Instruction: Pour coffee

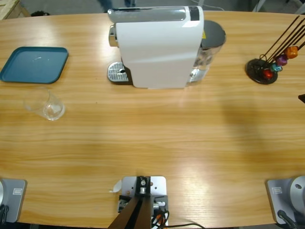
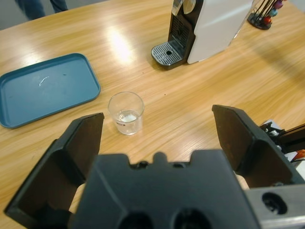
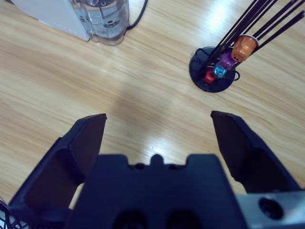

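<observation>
The clear glass cup (image 2: 126,113) stands empty on the surface (image 1: 157,138) just near of the blue tray (image 1: 34,64), apart from the coffee machine (image 1: 157,45); no coffee is visible anywhere. Both the left end effector (image 2: 157,138) and right end effector (image 3: 157,136) hang released, holding nothing. Only the right wrist view shows the capsule stand (image 3: 214,71) up close.
</observation>
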